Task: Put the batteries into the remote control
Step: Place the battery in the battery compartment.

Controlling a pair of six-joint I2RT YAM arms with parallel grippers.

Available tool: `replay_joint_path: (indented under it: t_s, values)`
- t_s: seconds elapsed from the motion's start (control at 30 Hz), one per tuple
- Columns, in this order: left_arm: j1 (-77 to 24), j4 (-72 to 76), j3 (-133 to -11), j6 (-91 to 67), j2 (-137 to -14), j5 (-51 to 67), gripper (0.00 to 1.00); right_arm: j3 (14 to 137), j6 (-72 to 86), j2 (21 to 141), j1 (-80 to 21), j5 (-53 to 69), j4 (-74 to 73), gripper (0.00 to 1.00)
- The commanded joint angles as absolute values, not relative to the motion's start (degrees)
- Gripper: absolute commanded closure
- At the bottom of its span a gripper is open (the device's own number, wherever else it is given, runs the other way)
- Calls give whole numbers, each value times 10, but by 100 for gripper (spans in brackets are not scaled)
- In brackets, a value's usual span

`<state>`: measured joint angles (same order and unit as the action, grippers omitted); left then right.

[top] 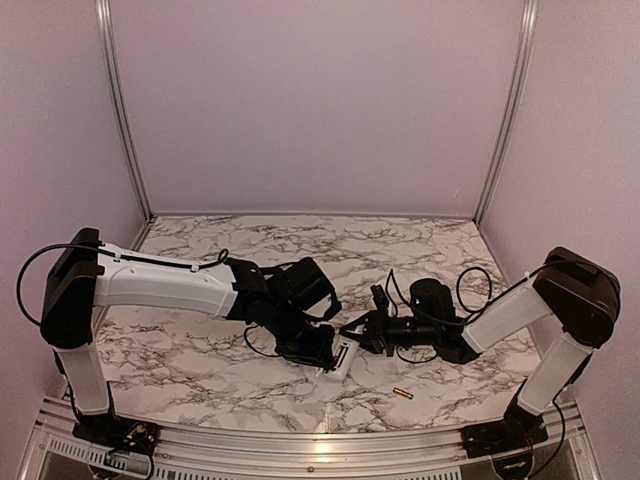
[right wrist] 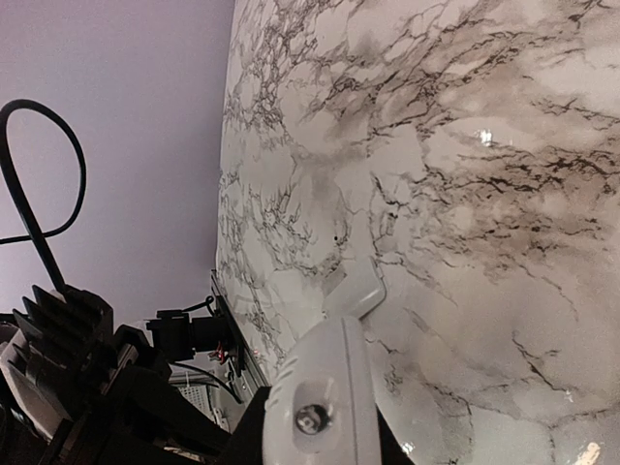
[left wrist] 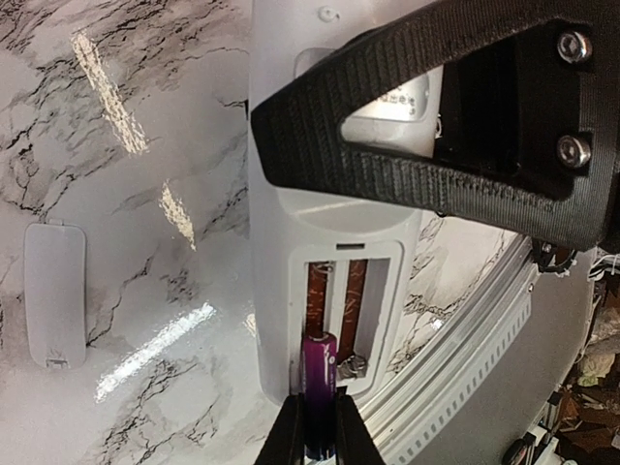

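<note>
The white remote control [left wrist: 291, 223] lies back-up, its battery compartment [left wrist: 347, 300] open and the right slot bare. My left gripper [left wrist: 320, 412] is shut on the dark purple battery [left wrist: 321, 373], whose tip sits at the near end of the left slot. My right gripper [top: 355, 335] is shut on the remote's other end, its black finger [left wrist: 436, 136] lying across the body. In the right wrist view the remote's end [right wrist: 325, 407] fills the space between my fingers. The gold battery [top: 402, 393] lies loose on the table, near the front right.
The remote's white battery cover [left wrist: 55, 294] lies flat on the marble table left of the remote; it also shows in the right wrist view [right wrist: 354, 289]. The table's metal front rail [left wrist: 484, 349] runs close by the remote. The left arm [right wrist: 68, 387] is close to the right gripper.
</note>
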<state>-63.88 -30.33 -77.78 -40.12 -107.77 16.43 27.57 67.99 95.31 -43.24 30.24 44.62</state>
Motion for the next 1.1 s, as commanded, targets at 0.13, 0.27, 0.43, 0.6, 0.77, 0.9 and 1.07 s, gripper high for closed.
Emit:
replay_joint_path:
  t_s: [0.13, 0.27, 0.43, 0.6, 0.77, 0.9, 1.07]
  values:
    - [-636, -325, -799, -421, -1096, 137, 100, 287, 694, 957, -442, 296, 473, 100]
    - [-634, -325, -801, -427, -1100, 131, 99, 286, 698, 957, -443, 297, 479, 100]
    - [-632, -326, -806, -428, -1105, 119, 97, 284, 704, 960, -444, 302, 488, 100]
    - [-628, -326, -806, -433, -1105, 109, 96, 281, 707, 961, -445, 303, 494, 100]
    - [-626, -323, -807, -434, -1109, 105, 96, 283, 709, 962, -447, 305, 497, 100]
    - [-625, -323, -809, -433, -1110, 97, 95, 283, 712, 964, -447, 307, 501, 100]
    - [-625, -322, -809, -430, -1110, 80, 93, 282, 714, 966, -448, 310, 503, 100]
